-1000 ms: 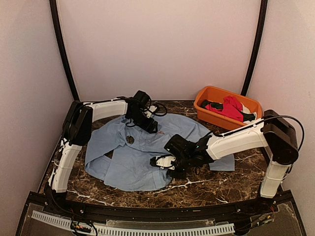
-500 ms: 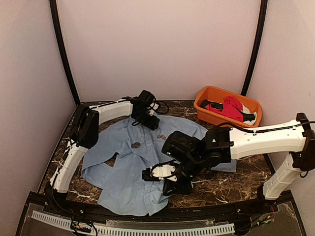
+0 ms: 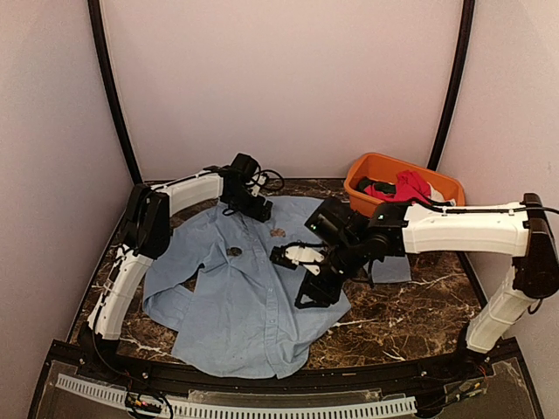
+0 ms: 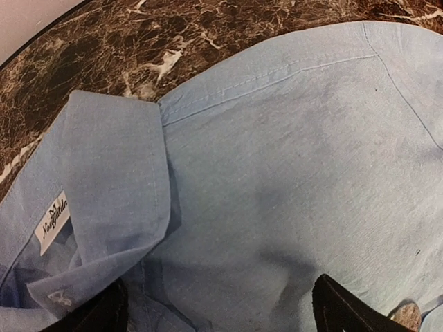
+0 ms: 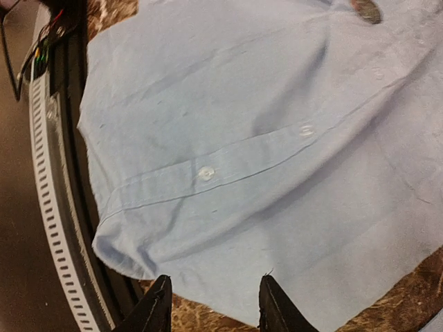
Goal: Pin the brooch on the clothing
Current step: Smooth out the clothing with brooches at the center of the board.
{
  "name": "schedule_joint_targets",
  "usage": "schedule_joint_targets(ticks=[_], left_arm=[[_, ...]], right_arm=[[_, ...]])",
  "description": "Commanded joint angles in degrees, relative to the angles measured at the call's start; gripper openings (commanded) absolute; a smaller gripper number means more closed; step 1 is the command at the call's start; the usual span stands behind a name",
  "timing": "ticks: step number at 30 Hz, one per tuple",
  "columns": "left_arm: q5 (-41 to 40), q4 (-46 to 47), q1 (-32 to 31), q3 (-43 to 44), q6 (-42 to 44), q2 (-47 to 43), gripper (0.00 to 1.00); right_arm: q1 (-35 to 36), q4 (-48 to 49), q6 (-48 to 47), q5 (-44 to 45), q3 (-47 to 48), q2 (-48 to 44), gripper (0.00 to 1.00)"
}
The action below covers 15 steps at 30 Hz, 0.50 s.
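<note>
The clothing, a light blue shirt (image 3: 249, 301), lies spread on the marble table with its collar (image 4: 111, 180) at the back and its button placket (image 5: 208, 173) running toward the front edge. The brooch (image 3: 234, 251), a small dark disc, rests on the shirt's chest left of the placket and also shows as the brooch (image 5: 365, 10) at the top edge of the right wrist view. My left gripper (image 3: 253, 209) (image 4: 221, 318) hangs open over the cloth beside the collar. My right gripper (image 3: 314, 292) (image 5: 214, 311) is open above the shirt's right edge, holding nothing.
An orange basin (image 3: 437, 188) at the back right holds a red garment (image 3: 409, 190). A slotted rail (image 3: 262, 406) runs along the front edge, close to the shirt's hem. A brownish spot (image 3: 278, 232) shows near the neck opening. Bare marble (image 3: 410, 305) lies right of the shirt.
The shirt has been drawn toward the front edge and lies flatter. My right gripper has risen back and to the right with its jaws apart. The left gripper shifted slightly left at the collar.
</note>
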Motion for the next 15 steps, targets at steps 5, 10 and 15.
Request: schedule_joint_targets(ticks=[5, 10, 15], left_arm=[[6.4, 1.5, -0.4, -3.3, -2.7, -13.9, 0.98], [4.7, -2.3, -0.5, -5.7, -2.8, -20.5, 0.98], [-4.9, -5.2, 0.1, -14.5, -1.9, -25.3, 0.98]], right_arm=[[-14.7, 12.2, 5.3, 2.7, 7.0, 7.9, 0.40], [-22.5, 16.2, 9.5, -1.9, 15.0, 17.8, 0.38], [-25.2, 16.7, 10.3, -5.0, 26.6, 29.2, 0.36]])
